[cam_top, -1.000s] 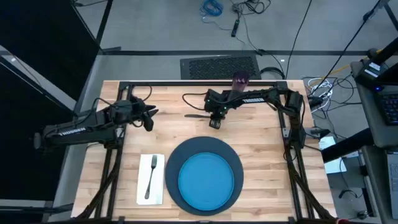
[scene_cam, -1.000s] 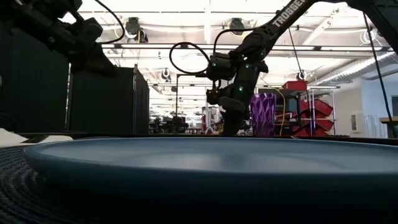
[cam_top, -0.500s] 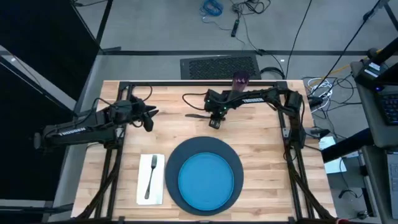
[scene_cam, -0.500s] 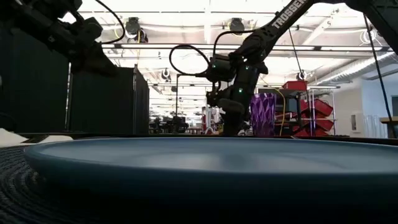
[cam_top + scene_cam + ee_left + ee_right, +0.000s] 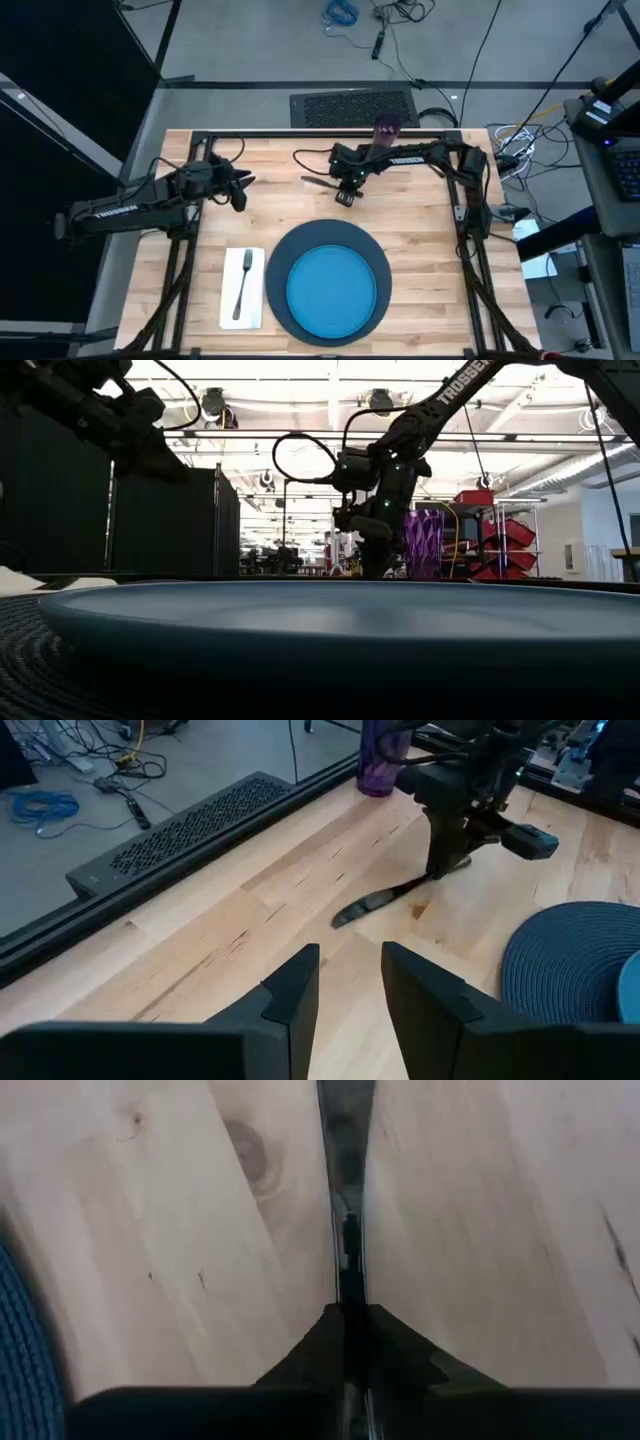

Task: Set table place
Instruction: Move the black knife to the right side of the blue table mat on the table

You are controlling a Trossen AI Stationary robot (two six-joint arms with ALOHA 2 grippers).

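Pale wooden planks of the table (image 5: 420, 240) are met by the right gripper (image 5: 346, 194), whose jaws are pinched shut on the knife (image 5: 385, 900) handle, blade lying flat. Behind it the purple cup (image 5: 386, 128) is stood at the far edge. Nearer, the blue plate (image 5: 330, 291) is seated on the navy disc (image 5: 278, 255), with the fork (image 5: 241, 282) laid on the napkin (image 5: 228, 300). The left gripper (image 5: 350, 985) is held slightly parted, empty, above bare planks.

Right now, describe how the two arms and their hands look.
Both arms are dark, jointed tubes with white TROSSEN lettering along one link. Black cables loop from the right arm near its wrist, where small green lights glow. The left hand has two flat, dark, angular fingers. The right hand has matching dark fingers tapering to narrow tips.
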